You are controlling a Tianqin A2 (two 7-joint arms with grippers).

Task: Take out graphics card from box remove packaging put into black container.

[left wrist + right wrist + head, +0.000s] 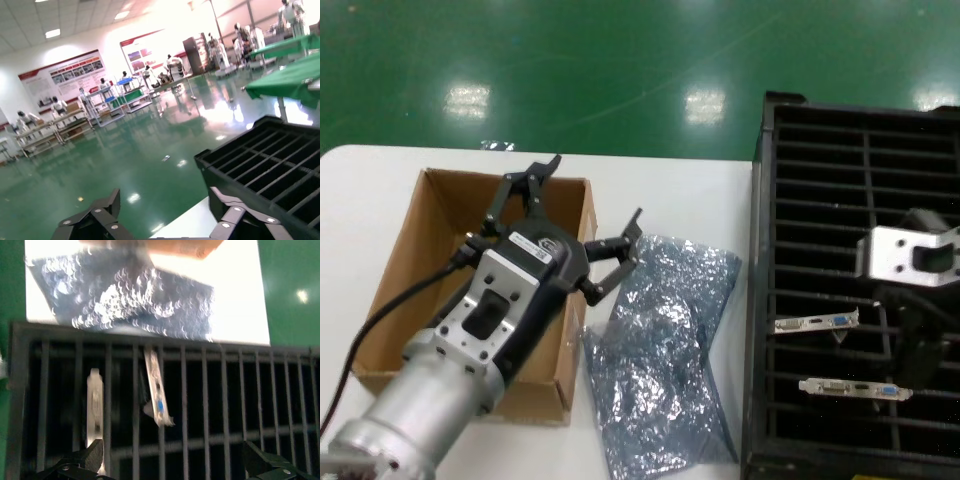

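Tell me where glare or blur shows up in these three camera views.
Head view: ceiling lights glare off the green floor; the packaging glints. Left wrist view: the hall's bright lighting washes out the top; the left gripper is empty. Right wrist view: motion blur smears the packaging and the graphics card.

Head view: high, looking down on table (680, 190). Left wrist: low, facing hall. Right wrist: close above black container (200, 390), shared with both.
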